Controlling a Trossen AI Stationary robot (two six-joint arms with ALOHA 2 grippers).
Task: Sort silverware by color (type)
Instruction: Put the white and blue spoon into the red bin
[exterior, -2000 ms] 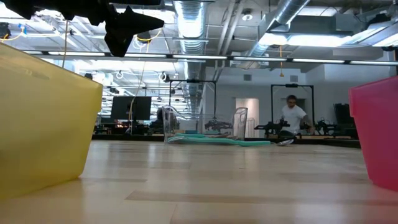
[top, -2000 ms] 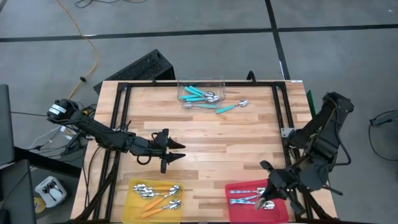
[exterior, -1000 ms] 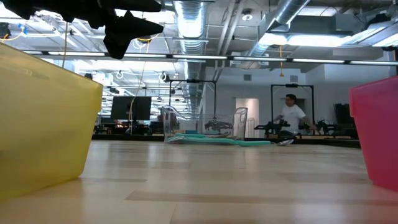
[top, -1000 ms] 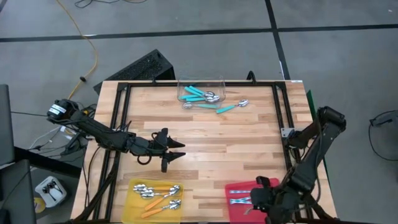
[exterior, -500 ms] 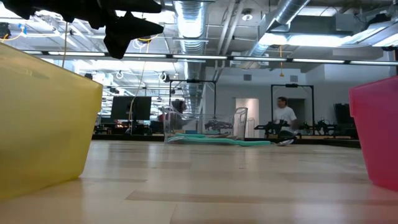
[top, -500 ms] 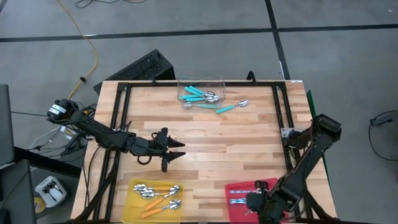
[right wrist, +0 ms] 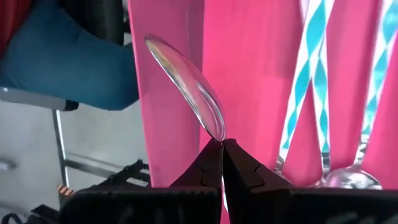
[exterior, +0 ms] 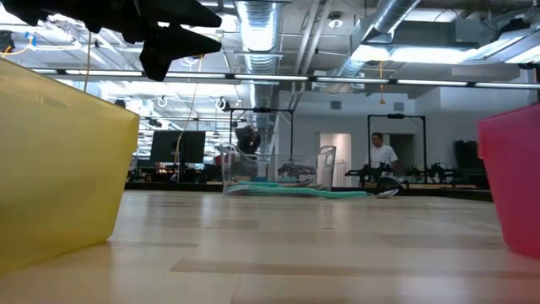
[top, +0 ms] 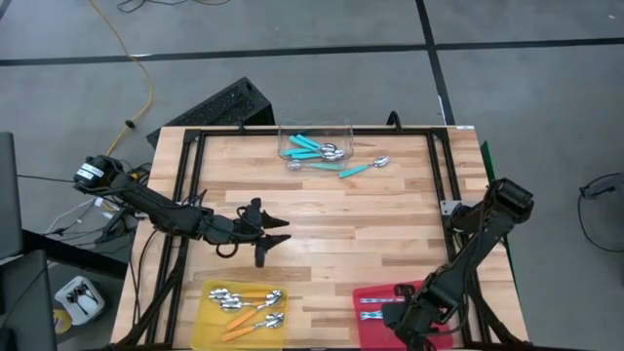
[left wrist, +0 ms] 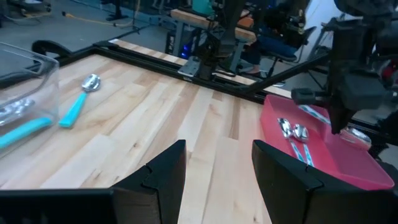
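My right gripper (top: 402, 317) is over the red tray (top: 370, 333) at the table's near right, shut on a spoon whose shiny bowl (right wrist: 186, 81) sticks out past the fingertips; its handle is teal-and-white. Spoons with teal-and-white handles (right wrist: 311, 56) lie flat in that tray. My left gripper (top: 268, 234) hovers open above mid-table, left of centre. A clear tub (top: 314, 143) near the far edge holds teal-handled spoons (top: 310, 146). One teal spoon (top: 363, 168) lies flat on the table beside the tub. Orange-handled spoons (top: 244, 304) lie in the yellow tray (top: 210, 327). My right gripper pinches the spoon between its two fingertips (right wrist: 208, 163) at the neck just behind the bowl (right wrist: 217, 134). The bowl juts out beyond the fingers, above the red tray floor (right wrist: 249, 68). The fingers hide part of the handle, and whether the spoon touches the tray cannot be told.
A black metal frame (top: 185, 185) runs along the table's left, far and right sides. Bare wood (top: 361, 224) lies between the tub and the two trays. In the low view, people (exterior: 380, 156) move about in the room behind the table.
My right arm has folded lower and its gripper has shifted over the red tray toward the table's left and near edge. My left arm has kept still. People in the room behind have walked about.
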